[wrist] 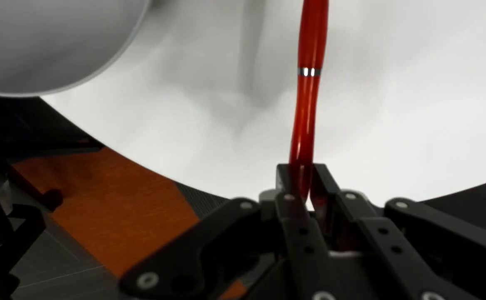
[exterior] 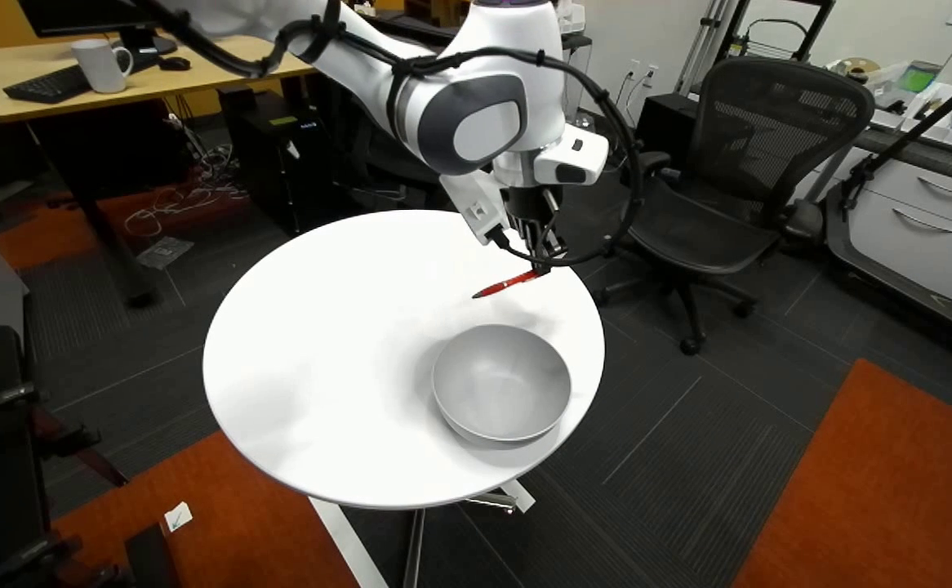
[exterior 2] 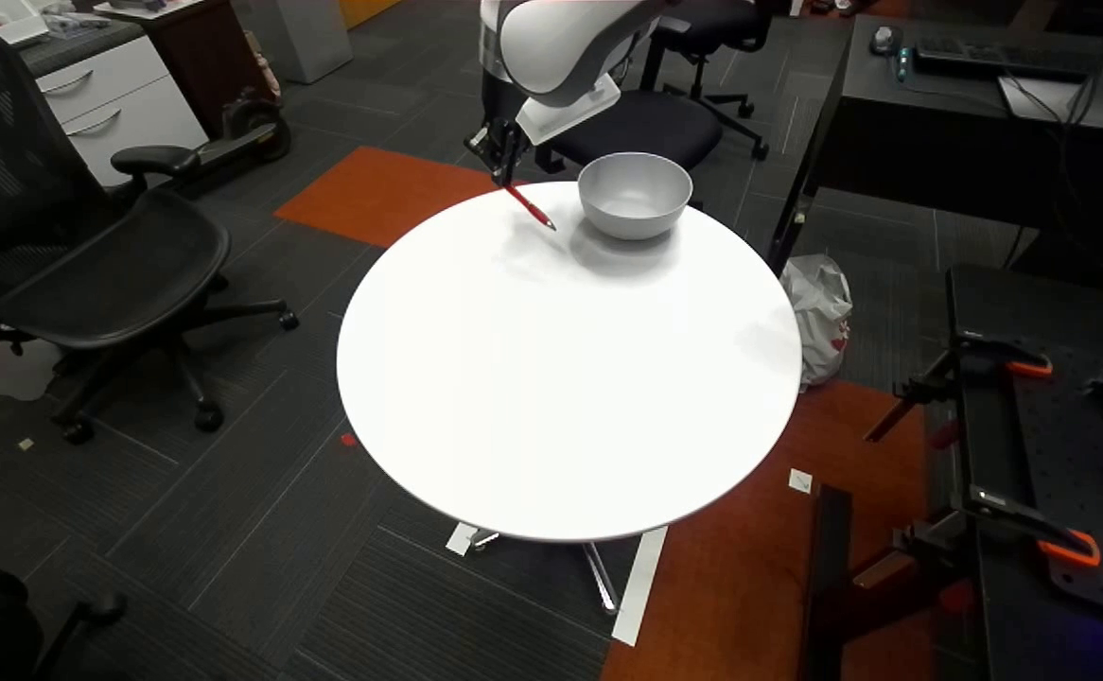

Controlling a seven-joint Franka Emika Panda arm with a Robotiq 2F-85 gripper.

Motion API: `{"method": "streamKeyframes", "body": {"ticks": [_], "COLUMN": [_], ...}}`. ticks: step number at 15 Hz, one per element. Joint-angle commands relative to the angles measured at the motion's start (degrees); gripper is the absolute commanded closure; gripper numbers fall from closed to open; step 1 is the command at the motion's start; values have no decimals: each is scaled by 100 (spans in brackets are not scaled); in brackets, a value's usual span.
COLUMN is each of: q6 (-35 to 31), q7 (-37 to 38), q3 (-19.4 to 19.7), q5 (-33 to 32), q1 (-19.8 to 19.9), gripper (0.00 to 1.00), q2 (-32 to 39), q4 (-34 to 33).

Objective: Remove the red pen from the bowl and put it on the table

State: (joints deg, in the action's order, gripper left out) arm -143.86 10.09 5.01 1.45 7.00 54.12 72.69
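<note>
The red pen [exterior: 504,285] is held at one end by my gripper [exterior: 541,268], and its free end points outward, a little downward. It also shows in an exterior view [exterior 2: 531,207] and in the wrist view [wrist: 308,91], where the gripper fingers [wrist: 301,177] are closed on it. The pen is above the white round table [exterior: 321,351], beside the bowl and outside it; its shadow lies apart from it on the tabletop. The grey bowl [exterior: 502,384] stands upright near the table's edge, with nothing visible inside. Its rim also shows in the wrist view [wrist: 59,50] and an exterior view [exterior 2: 634,213].
A black office chair [exterior: 713,180] stands close to the table's edge on the gripper's side. A wooden desk [exterior: 198,65] with a mug [exterior: 102,67] is behind. A dark bench with orange-tipped clamps [exterior 2: 1067,547] stands beside the table.
</note>
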Motion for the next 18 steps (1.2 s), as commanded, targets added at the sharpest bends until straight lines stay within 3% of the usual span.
{"method": "streamKeyframes", "body": {"ticks": [1,5,9,18], "q6": [471,640,454,352], "q7": [-262,-311,-265,-178], "q3": [-135,-107,-26,40], "q5": [141,109,32,-28], "q1": [129,121,26,-129], "gripper": [58,31,1,0], "q2": [282,326,-12,-979], "q4": [-519,-655,-294,784]}}
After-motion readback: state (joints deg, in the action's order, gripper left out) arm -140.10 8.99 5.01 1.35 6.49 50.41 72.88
